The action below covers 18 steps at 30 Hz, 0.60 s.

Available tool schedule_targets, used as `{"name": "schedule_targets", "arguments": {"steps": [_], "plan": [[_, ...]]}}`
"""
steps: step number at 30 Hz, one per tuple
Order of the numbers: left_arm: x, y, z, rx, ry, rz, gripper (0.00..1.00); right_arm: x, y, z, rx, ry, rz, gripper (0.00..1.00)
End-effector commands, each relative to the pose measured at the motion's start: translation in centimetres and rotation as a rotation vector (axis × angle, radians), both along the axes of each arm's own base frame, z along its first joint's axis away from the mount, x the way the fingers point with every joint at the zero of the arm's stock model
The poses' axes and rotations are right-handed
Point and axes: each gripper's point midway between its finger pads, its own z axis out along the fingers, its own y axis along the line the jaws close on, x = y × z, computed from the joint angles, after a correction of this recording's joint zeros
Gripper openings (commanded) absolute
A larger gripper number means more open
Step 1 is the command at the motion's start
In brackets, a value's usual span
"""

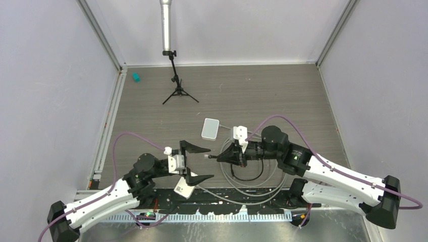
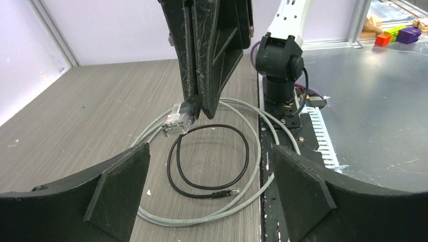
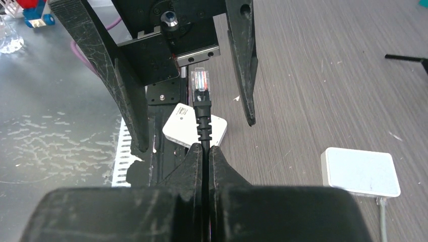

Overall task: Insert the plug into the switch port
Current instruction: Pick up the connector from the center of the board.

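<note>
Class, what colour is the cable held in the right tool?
Black cable, ending in a clear plug; right wrist view shows it best.

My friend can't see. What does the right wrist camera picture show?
The right end effector is shut on a black cable, its clear plug pointing at the left arm's open fingers. One white box lies below the plug, another off to the right.

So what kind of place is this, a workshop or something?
Probably a robotics lab test cell: pale walls on aluminium frames enclose a grey wood-grain table, two white arms are bolted to it, and the right gripper pinches a black network cable.
</note>
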Motion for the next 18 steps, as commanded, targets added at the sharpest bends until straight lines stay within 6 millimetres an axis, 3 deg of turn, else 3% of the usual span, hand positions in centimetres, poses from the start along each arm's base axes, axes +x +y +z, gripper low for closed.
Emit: {"name": "schedule_targets", "arguments": {"steps": [1,12,18], "plan": [[-0.6,-0.1,3.6,-0.090,-0.136,-0.034,0.93,-0.3,0.6,1.9,0.091,-0.117,0.025,0.01],[-1.5,-0.4,3.1,-0.075,-0.183,-0.097,0.93,-0.1,1.3,1.0,0.071,-0.198,0.029,0.01],[-2.0,-0.1,3.3,-0.091,-0.193,-0.108,0.88,0.1,1.5,0.3,0.044,-0.200,0.028,0.01]]}}
